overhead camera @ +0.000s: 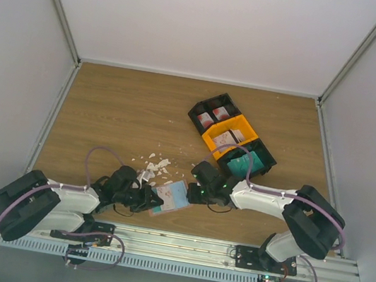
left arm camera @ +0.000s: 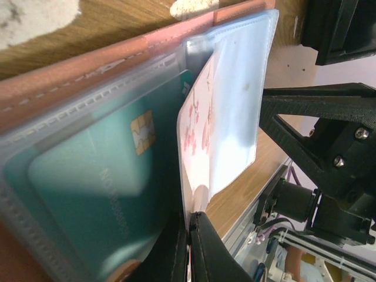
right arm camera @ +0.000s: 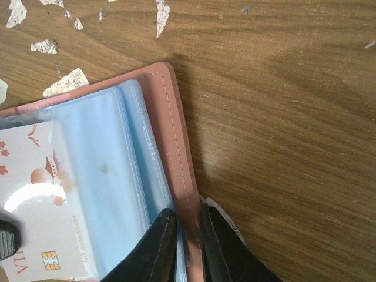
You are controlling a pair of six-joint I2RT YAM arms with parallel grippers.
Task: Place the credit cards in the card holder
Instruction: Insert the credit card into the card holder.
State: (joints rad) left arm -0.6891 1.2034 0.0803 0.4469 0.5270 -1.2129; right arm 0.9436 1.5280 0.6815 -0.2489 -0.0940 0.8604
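Two credit cards [left arm camera: 88,194], one in the card holder [right arm camera: 170,117].

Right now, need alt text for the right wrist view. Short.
The right gripper pinches the stitched edge of the open salmon-pink card holder, which lies on a wooden table. A white card with red markings lies against its clear sleeves at the left, and white crumbs dot the wood above.
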